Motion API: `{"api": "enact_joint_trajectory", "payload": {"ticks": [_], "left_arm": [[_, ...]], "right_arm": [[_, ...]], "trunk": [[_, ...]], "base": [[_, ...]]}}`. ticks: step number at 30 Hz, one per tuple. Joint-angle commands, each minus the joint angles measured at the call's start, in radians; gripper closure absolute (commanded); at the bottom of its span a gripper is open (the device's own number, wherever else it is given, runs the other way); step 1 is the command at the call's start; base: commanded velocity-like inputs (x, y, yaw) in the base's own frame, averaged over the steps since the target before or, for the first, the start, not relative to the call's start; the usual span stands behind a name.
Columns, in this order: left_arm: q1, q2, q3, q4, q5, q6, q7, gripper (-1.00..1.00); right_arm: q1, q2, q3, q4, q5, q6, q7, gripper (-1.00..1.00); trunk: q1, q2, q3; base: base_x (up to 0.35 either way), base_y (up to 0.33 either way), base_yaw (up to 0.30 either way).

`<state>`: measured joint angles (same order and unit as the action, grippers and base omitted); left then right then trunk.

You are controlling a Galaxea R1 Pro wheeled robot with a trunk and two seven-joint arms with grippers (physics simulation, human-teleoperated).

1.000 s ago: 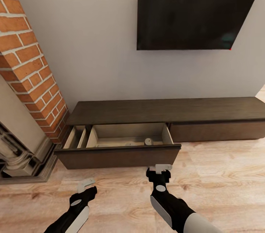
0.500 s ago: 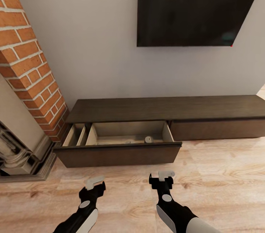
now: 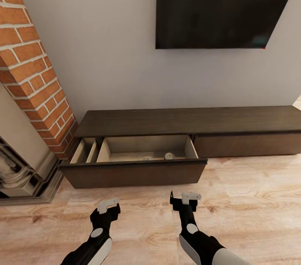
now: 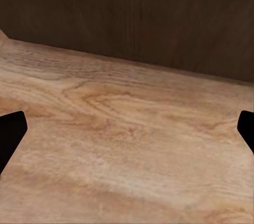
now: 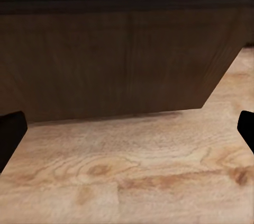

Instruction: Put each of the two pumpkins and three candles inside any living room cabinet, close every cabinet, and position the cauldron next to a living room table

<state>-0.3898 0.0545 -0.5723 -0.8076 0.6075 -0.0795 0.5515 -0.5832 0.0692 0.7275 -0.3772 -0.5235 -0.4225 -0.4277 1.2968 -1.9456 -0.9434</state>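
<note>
Low near the wooden floor (image 3: 251, 198), both grippers hang with jaws spread open and holding nothing: the left gripper (image 3: 105, 207) and the right gripper (image 3: 184, 198) point forward at the cabinet (image 3: 188, 121). In each wrist view the dark fingertips sit at the far edges of the frame, wide apart. Straight ahead of the jaws stands the pulled-out drawer front (image 3: 133, 173), a long dark-brown panel running crosswise to the arms. The right gripper is nearer to it and faces its right half; the left faces its left half. A forward push on that panel would likely close it. Behind it lies the pale beige interior, where a small tan candle (image 3: 169, 156) rests near the right end. The cabinet runs long and low along the wall, beneath a black television (image 3: 225, 6), beside a brick column (image 3: 33, 64).
</note>
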Motion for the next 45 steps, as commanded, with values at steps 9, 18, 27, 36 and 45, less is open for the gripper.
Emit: {"api": "enact_joint_trajectory", "payload": {"ticks": [9,18,27,36,45], "left_arm": [[-0.001,0.0,-0.009,-0.007,-0.059,-0.046,0.006,-1.0],[-0.001,-0.001,-0.013,-0.026,-0.082,-0.048,0.007,-1.0],[-0.001,-0.001,-0.076,-0.041,-0.084,-0.048,0.01,-1.0],[0.0,0.0,-0.081,-0.044,-0.084,-0.055,0.01,-1.0],[0.0,0.001,-0.081,-0.044,-0.084,-0.079,0.01,-1.0]], "right_arm": [[-0.001,0.0,0.011,0.003,0.011,-0.081,0.0,-1.0],[-0.001,0.001,0.013,0.078,0.054,-0.192,0.02,-1.0],[-0.001,0.0,0.013,0.087,0.058,-0.198,0.023,-1.0],[-0.001,-0.002,0.013,0.09,0.054,-0.202,0.084,-1.0],[-0.001,-0.002,0.013,0.091,0.05,-0.202,0.09,-1.0]], "trunk": [[0.034,-0.064,-0.029],[0.069,-0.127,-0.057],[0.103,-0.19,-0.085],[0.138,-0.253,-0.114],[0.172,-0.316,-0.142]], "base": [[0.0,0.0,0.0],[0.0,0.0,0.0],[0.0,0.0,0.0],[0.0,0.0,0.0],[0.0,0.0,0.0]]}}
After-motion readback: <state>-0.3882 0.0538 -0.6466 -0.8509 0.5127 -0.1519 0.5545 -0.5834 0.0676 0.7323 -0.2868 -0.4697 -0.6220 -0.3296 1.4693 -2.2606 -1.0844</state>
